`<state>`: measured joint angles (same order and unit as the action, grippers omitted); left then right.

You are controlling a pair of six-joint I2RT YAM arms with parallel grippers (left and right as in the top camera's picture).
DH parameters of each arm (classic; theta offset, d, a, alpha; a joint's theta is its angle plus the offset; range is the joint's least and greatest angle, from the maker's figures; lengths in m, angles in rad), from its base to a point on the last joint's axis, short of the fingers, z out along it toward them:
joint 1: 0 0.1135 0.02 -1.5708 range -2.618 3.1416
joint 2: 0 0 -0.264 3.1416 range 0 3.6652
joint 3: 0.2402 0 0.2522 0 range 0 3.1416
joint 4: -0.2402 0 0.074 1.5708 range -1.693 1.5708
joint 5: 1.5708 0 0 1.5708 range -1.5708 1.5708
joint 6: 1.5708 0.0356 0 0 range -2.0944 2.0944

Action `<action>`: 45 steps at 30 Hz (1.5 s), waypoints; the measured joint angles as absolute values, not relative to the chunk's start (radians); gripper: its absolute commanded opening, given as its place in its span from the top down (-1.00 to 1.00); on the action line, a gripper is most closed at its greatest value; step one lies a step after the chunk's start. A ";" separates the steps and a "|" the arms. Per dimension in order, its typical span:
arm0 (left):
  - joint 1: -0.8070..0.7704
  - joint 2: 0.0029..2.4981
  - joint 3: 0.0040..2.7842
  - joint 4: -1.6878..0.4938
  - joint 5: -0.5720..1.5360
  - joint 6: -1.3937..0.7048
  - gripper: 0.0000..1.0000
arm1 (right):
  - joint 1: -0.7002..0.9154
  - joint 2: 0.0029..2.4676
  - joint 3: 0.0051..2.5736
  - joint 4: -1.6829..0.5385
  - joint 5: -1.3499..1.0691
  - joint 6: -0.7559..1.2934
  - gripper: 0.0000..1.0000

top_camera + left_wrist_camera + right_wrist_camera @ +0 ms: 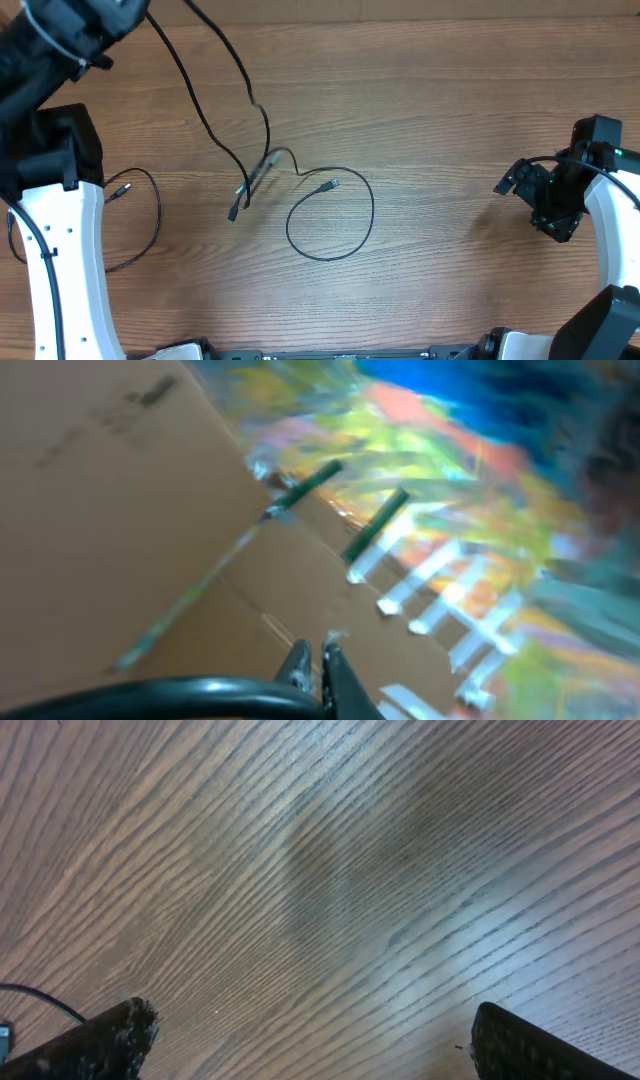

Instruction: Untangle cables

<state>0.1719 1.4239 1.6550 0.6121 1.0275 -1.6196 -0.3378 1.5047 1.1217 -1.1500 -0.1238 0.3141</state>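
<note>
- Right now your left gripper [318, 655] is pinched closed, raised at the far left corner. A cord [266, 130] seems to run up into it, but the grip itself is blurred.
- Pull hard and the crossing [255, 178] mid-table could cinch and drag the middle loop [371, 210].
- Your right gripper [312, 1045] gapes wide and empty, well apart from the cables, so nothing is pinned.

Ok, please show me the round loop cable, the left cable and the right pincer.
Loop cable [372, 210], overhead view, right side of its loop.
Left cable [159, 210], overhead view, right bend of its curve.
Right pincer [312, 1015], right wrist view, midway between its open fingertips.
</note>
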 measured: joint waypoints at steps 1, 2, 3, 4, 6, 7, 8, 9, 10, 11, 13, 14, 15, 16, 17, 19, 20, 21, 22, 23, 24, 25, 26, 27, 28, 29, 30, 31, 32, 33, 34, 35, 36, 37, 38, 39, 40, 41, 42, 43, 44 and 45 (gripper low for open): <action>0.170 1.423 1.659 0.490 1.025 -1.571 0.91 | -0.338 1.505 1.122 -1.149 -0.124 0.314 -1.00; 0.165 1.419 1.662 0.350 1.023 -1.508 0.92 | -0.338 1.505 1.122 -1.149 -0.124 0.314 -1.00; 0.163 1.419 1.665 0.193 1.018 -1.430 0.91 | -0.338 1.505 1.122 -1.150 -0.124 0.314 -1.00; 0.158 1.420 1.666 0.060 1.009 -1.366 0.92 | -0.338 1.505 1.121 -1.149 -0.124 0.314 -1.00; 0.149 1.425 1.666 -0.197 0.981 -1.235 0.91 | -0.338 1.505 1.120 -1.148 -0.125 0.315 -1.00; 0.145 1.430 1.663 -0.348 0.955 -1.147 0.92 | -0.338 1.505 1.120 -1.149 -0.125 0.314 -1.00; 0.143 1.436 1.663 -0.421 0.936 -1.107 0.91 | -0.338 1.505 1.120 -1.150 -0.126 0.315 -1.00; 0.139 1.447 1.662 -0.512 0.907 -1.044 0.91 | -0.338 1.505 1.120 -1.150 -0.126 0.314 -1.00; 0.139 1.458 1.661 -0.566 0.886 -1.006 0.92 | -0.338 1.505 1.120 -1.151 -0.126 0.314 -1.00; 0.139 1.472 1.661 -0.615 0.866 -0.968 0.92 | -0.338 1.505 1.120 -1.152 -0.126 0.314 -1.00; 0.139 1.499 1.661 -0.651 0.841 -0.915 0.92 | -0.338 1.505 1.120 -1.152 -0.126 0.314 -1.00; 0.139 1.510 1.661 -0.648 0.838 -0.898 0.91 | -0.338 1.505 1.120 -1.152 -0.126 0.314 -1.00; 0.139 1.518 1.661 -0.638 0.837 -0.884 0.92 | -0.338 1.505 1.120 -1.152 -0.126 0.314 -1.00; 0.139 1.525 1.661 -0.616 0.837 -0.872 0.91 | -0.338 1.505 1.120 -1.152 -0.126 0.315 -1.00; 0.139 1.527 1.660 -0.587 0.838 -0.860 0.92 | -0.338 1.505 1.120 -1.152 -0.126 0.314 -1.00; 0.139 1.527 1.660 -0.514 0.852 -0.831 0.92 | -0.338 1.505 1.120 -1.152 -0.126 0.315 -1.00; 0.139 1.525 1.660 -0.491 0.855 -0.814 0.92 | -0.338 1.505 1.120 -1.152 -0.126 0.314 -1.00; 0.139 1.522 1.661 -0.480 0.855 -0.792 0.92 | -0.338 1.505 1.120 -1.151 -0.126 0.314 -0.99; 0.139 1.520 1.661 -0.480 0.854 -0.765 0.91 | -0.338 1.505 1.120 -1.152 -0.126 0.314 -1.00; 0.139 1.518 1.662 -0.484 0.848 -0.742 0.92 | -0.338 1.505 1.120 -1.152 -0.126 0.314 -1.00; 0.139 1.515 1.663 -0.501 0.833 -0.713 0.92 | -0.338 1.505 1.120 -1.152 -0.126 0.314 -1.00; 0.139 1.513 1.663 -0.523 0.811 -0.682 0.92 | -0.338 1.505 1.120 -1.152 -0.126 0.314 -0.99; 0.139 1.511 1.665 -0.551 0.784 -0.653 0.92 | -0.338 1.505 1.120 -1.152 -0.126 0.314 -1.00; 0.139 1.510 1.666 -0.579 0.753 -0.624 0.92 | -0.338 1.505 1.120 -1.152 -0.126 0.314 -1.00; 0.139 1.510 1.669 -0.609 0.723 -0.596 0.92 | -0.338 1.505 1.120 -1.152 -0.126 0.314 -1.00; 0.139 1.510 1.671 -0.644 0.684 -0.564 0.92 | -0.338 1.505 1.120 -1.152 -0.126 0.314 -1.00; 0.139 1.510 1.674 -0.674 0.653 -0.539 0.92 | -0.338 1.505 1.120 -1.152 -0.126 0.314 -1.00; 0.139 1.510 1.677 -0.706 0.620 -0.513 0.92 | -0.338 1.505 1.120 -1.152 -0.126 0.314 -1.00; 0.139 1.510 1.682 -0.736 0.589 -0.489 0.92 | -0.338 1.505 1.120 -1.152 -0.126 0.314 -1.00; 0.139 1.510 1.692 -0.768 0.557 -0.463 0.92 | -0.338 1.505 1.120 -1.152 -0.126 0.314 -1.00; 0.139 1.510 1.702 -0.791 0.533 -0.444 0.92 | -0.338 1.505 1.120 -1.152 -0.126 0.314 -1.00; 0.139 1.510 1.720 -0.822 0.501 -0.423 0.92 | -0.338 1.505 1.120 -1.152 -0.126 0.315 -1.00; 0.139 1.510 1.741 -0.850 0.472 -0.407 0.92 | -0.338 1.505 1.120 -1.152 -0.126 0.314 -1.00; 0.139 1.510 1.763 -0.874 0.446 -0.393 0.92 | -0.338 1.505 1.120 -1.151 -0.126 0.315 -1.00; 0.140 1.510 1.790 -0.898 0.413 -0.379 0.92 | -0.338 1.505 1.120 -1.152 -0.126 0.314 -1.00; 0.144 1.510 1.819 -0.917 0.379 -0.364 0.92 | -0.338 1.505 1.120 -1.152 -0.126 0.315 -1.00; 0.144 1.510 1.845 -0.931 0.348 -0.353 0.92 | -0.338 1.505 1.120 -1.151 -0.126 0.315 -1.00; 0.145 1.510 1.879 -0.949 0.301 -0.336 0.92 | -0.338 1.505 1.120 -1.151 -0.126 0.314 -1.00; 0.145 1.509 1.903 -0.960 0.265 -0.326 0.92 | -0.338 1.505 1.120 -1.151 -0.126 0.314 -1.00; 0.145 1.507 1.929 -0.973 0.216 -0.311 0.92 | -0.338 1.505 1.120 -1.151 -0.126 0.314 -1.00; 0.145 1.507 1.950 -0.987 0.169 -0.299 0.92 | -0.338 1.505 1.120 -1.151 -0.126 0.314 -1.00; 0.145 1.505 1.970 -0.999 0.115 -0.285 0.92 | -0.338 1.505 1.120 -1.151 -0.126 0.314 -1.00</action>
<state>0.1448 1.5051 1.9701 -0.9993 0.1154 -0.2848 -0.3378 1.5047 1.1202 -1.1507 -0.1261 0.3141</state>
